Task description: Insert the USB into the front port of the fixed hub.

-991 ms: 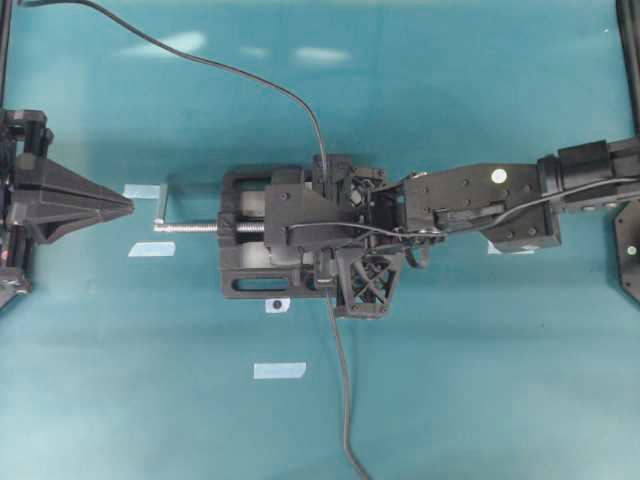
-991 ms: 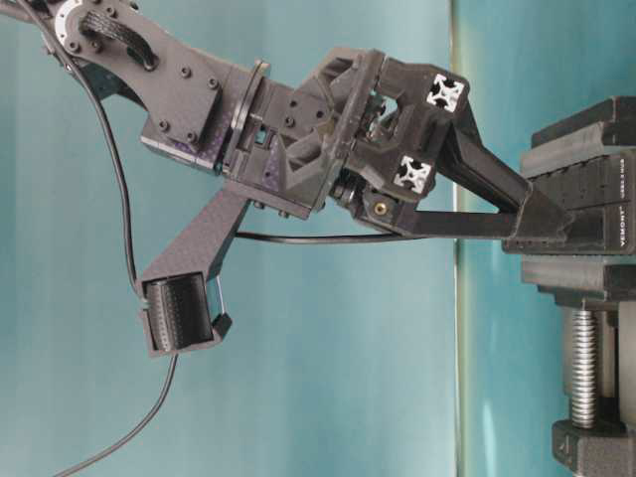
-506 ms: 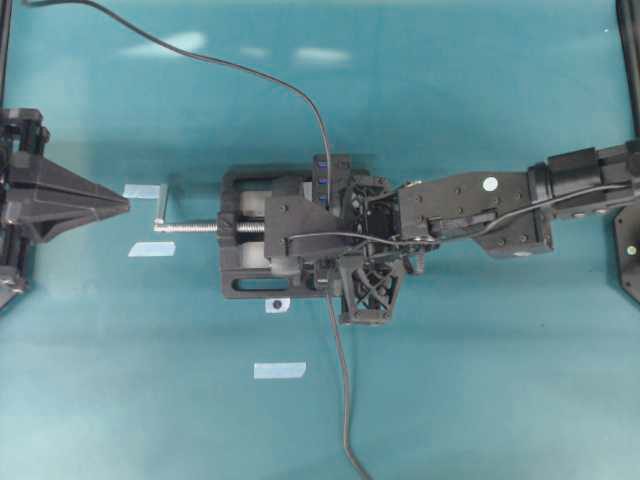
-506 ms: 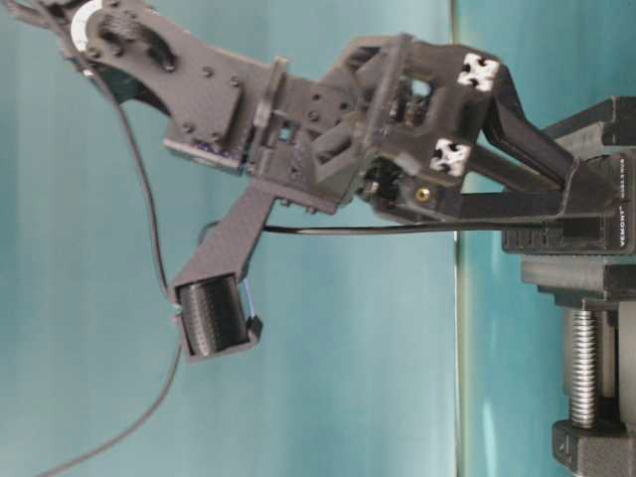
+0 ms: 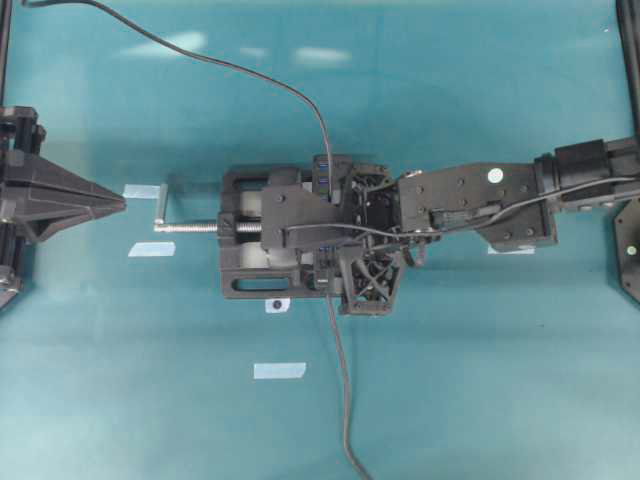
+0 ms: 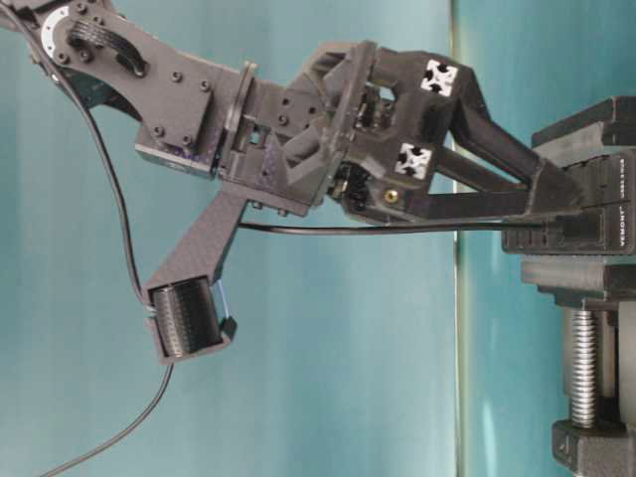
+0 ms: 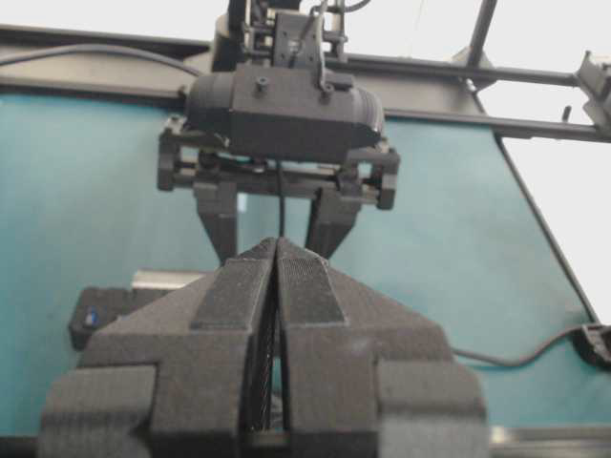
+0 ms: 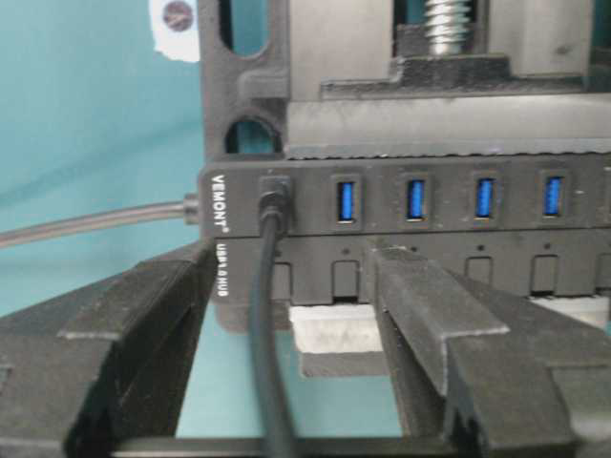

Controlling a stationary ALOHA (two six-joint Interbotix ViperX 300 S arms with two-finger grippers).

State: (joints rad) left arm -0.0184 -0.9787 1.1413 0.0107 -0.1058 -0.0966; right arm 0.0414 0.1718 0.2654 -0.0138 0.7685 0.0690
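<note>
The USB (image 8: 275, 196) sits plugged into the end port of the fixed hub (image 8: 506, 243), beside the VEMONT lettering. Its thin black cable (image 8: 263, 334) runs back between my right gripper's fingers. My right gripper (image 8: 286, 296) is open, one finger on each side of the cable, touching neither plug nor cable. From table level, the right gripper (image 6: 545, 199) hovers at the hub (image 6: 606, 214) with the cable (image 6: 348, 230) stretched below it. From overhead, the hub (image 5: 322, 170) lies partly under the right gripper (image 5: 315, 235). My left gripper (image 5: 122, 203) is shut and empty at the far left.
A black vise (image 5: 245, 262) with a silver screw and crank (image 5: 163, 208) clamps the hub. A thicker grey cable (image 5: 342, 400) leaves the hub toward the front edge. Tape strips (image 5: 279, 370) lie on the teal table.
My right gripper has opened and let go of the USB, which stays in the port. The right hand shifted slightly over the hub. The left arm has barely moved.
</note>
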